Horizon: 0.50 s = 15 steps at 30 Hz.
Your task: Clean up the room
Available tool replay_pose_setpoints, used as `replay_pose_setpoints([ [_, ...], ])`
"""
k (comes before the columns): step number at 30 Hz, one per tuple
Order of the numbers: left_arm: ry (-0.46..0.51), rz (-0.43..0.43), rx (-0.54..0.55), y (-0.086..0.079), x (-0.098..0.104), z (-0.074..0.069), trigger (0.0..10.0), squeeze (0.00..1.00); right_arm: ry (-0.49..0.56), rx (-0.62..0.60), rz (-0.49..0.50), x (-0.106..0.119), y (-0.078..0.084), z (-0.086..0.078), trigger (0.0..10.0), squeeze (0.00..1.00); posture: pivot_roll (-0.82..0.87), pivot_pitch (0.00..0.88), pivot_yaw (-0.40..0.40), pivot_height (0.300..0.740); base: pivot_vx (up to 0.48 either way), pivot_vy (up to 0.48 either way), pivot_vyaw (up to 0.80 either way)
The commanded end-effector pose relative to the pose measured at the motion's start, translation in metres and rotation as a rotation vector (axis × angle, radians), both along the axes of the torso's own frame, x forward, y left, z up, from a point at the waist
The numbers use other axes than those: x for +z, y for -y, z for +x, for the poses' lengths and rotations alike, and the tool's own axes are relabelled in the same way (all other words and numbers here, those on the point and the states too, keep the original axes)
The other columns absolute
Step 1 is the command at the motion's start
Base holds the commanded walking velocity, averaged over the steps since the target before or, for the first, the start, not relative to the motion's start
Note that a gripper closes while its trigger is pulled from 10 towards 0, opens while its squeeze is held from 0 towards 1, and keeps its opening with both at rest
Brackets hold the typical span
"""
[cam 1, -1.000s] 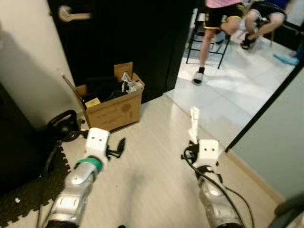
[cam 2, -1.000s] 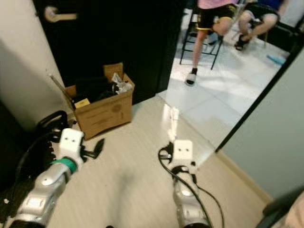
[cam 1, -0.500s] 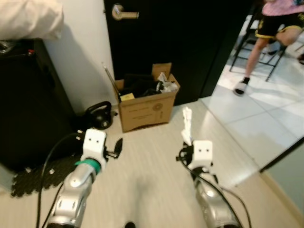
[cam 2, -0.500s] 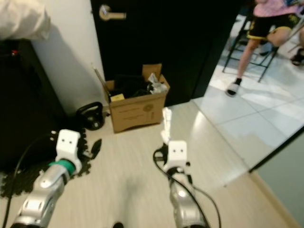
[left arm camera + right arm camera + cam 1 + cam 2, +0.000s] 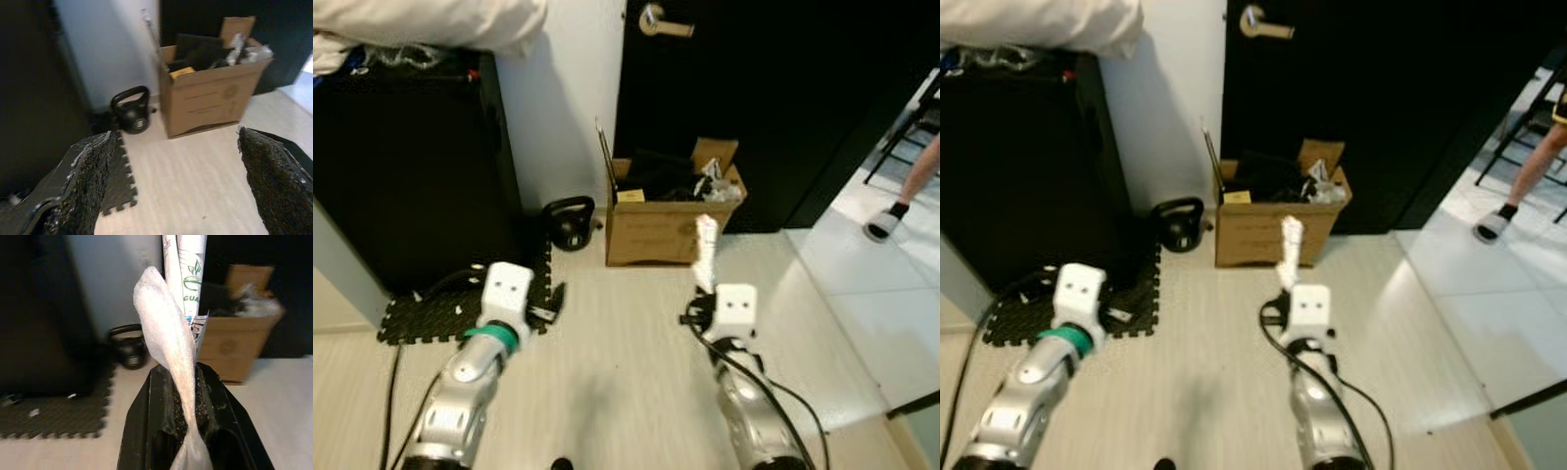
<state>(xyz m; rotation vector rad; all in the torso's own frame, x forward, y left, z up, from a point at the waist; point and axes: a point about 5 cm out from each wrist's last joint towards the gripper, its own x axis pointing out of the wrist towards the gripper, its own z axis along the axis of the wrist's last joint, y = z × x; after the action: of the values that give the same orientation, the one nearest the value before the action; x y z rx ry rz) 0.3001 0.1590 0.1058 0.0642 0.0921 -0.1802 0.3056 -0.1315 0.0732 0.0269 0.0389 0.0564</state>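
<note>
White wrapper (image 5: 172, 350) pinched upright in right gripper (image 5: 185, 407)

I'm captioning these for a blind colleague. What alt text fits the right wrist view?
The right gripper is shut on a white crumpled wrapper with green print, which sticks up from between its black fingers. Beyond it, a filled cardboard box stands before a dark door, with a black kettlebell beside a dark foam mat.
</note>
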Motion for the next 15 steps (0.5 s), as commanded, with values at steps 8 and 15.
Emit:
replay_pose_setpoints([
  [8, -0.009, -0.022, 0.008, 0.0021, -0.0024, -0.0002, 10.0, 0.00, -0.031, -0.032, 0.010, -0.0074, 0.0085, -0.0045, 10.0, 0.00, 0.10, 0.015, 0.010, 0.740, 0.000, 0.000, 0.00],
  [15, -0.001, -0.038, 0.002, 0.0023, -0.0011, 0.0002, 10.0, 0.00, -0.024, -0.017, -0.013, -0.0067, 0.0063, -0.0041, 10.0, 0.00, 0.09, 0.016, 0.010, 0.740, 0.000, 0.000, 0.00],
])
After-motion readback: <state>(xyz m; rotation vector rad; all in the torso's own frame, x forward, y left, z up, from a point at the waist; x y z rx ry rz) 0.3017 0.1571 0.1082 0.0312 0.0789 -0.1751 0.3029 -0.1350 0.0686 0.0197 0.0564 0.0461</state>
